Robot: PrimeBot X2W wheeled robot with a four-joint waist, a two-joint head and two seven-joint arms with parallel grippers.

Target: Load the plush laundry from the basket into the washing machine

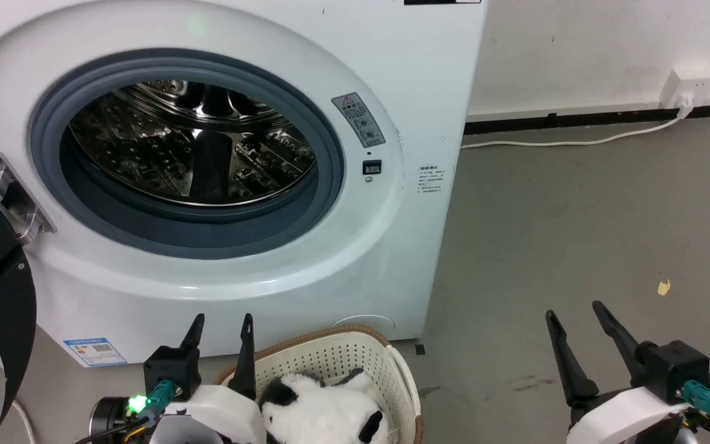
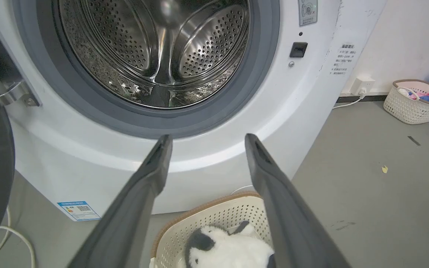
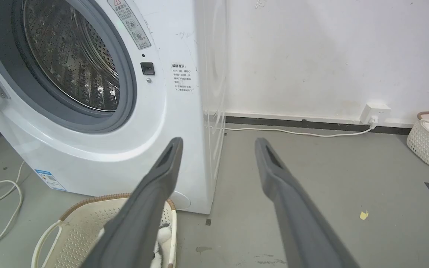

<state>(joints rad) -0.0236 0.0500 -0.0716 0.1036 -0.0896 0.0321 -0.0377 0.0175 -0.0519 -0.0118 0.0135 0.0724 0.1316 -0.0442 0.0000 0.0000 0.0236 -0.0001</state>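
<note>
Fluffy white plush laundry (image 1: 324,414) left-to-right across the basket (image 1: 336,354); left end effector (image 1: 222,320) and right end effector (image 1: 575,310) splayed, empty.

You have a white wall (image 1: 577,49) behind the wall socket (image 1: 689,83), with a black skirting strip (image 1: 577,119) just below it. A white cable (image 1: 546,143) runs from the socket over the grey floor (image 1: 546,234), and a yellow scrap (image 1: 664,287) lies well in front.
</note>
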